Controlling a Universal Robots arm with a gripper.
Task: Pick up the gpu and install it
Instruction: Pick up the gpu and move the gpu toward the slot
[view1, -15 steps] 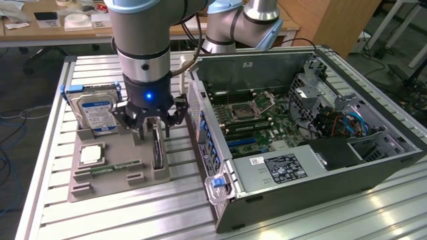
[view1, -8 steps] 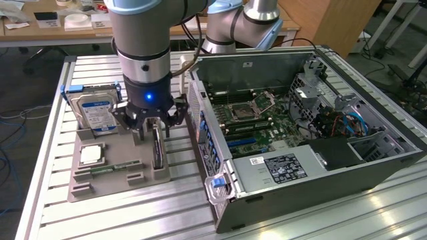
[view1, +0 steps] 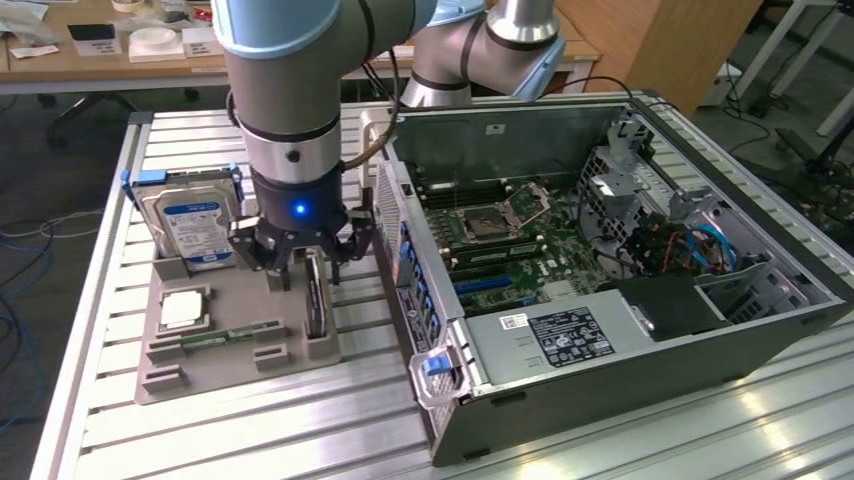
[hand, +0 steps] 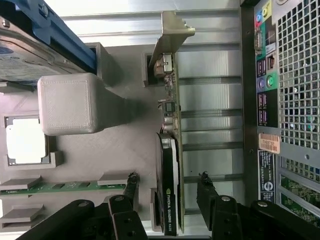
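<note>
Gripper: the gripper (view1: 310, 270) (hand: 167, 186) hangs low over the grey holder, straight above the gpu.
Jaws: spread apart, one black finger (hand: 131, 186) on each flat side of the card; the wrist view shows a gap on both sides, so nothing is grasped.
Gpu: the gpu (view1: 316, 305) (hand: 172, 150) stands on edge in its slot in the holder, a thin dark slab in the exterior view. In the wrist view its black cooler faces one finger and its green board faces the other.
Bracket: the silver end bracket (hand: 172, 31) sits at the end of the card away from the fingers.
Holder: the grey holder tray (view1: 227, 365) (hand: 120, 150) lies flat on the slatted metal table (view1: 267, 440).
Memory stick: a narrow green stick (view1: 220, 337) (hand: 65, 187) lies in the tray, just beside the card on the exterior view's left.
Processor: a square chip (view1: 183, 308) (hand: 25, 140) rests in its own pocket, beyond the stick.
Hard drive: the silver drive (view1: 194, 225) (hand: 30, 45) with a blue frame stands upright at the tray's far end.
Arm: the arm (view1: 300, 100) rises upright from the gripper, a blue light lit on its wrist.
Computer case: the open case (view1: 801, 310) (hand: 295, 75) lies on its side on the exterior view's right, near the tray, its rear panel facing the card.
Motherboard: the board (view1: 501, 235) lies exposed inside the case.
</note>
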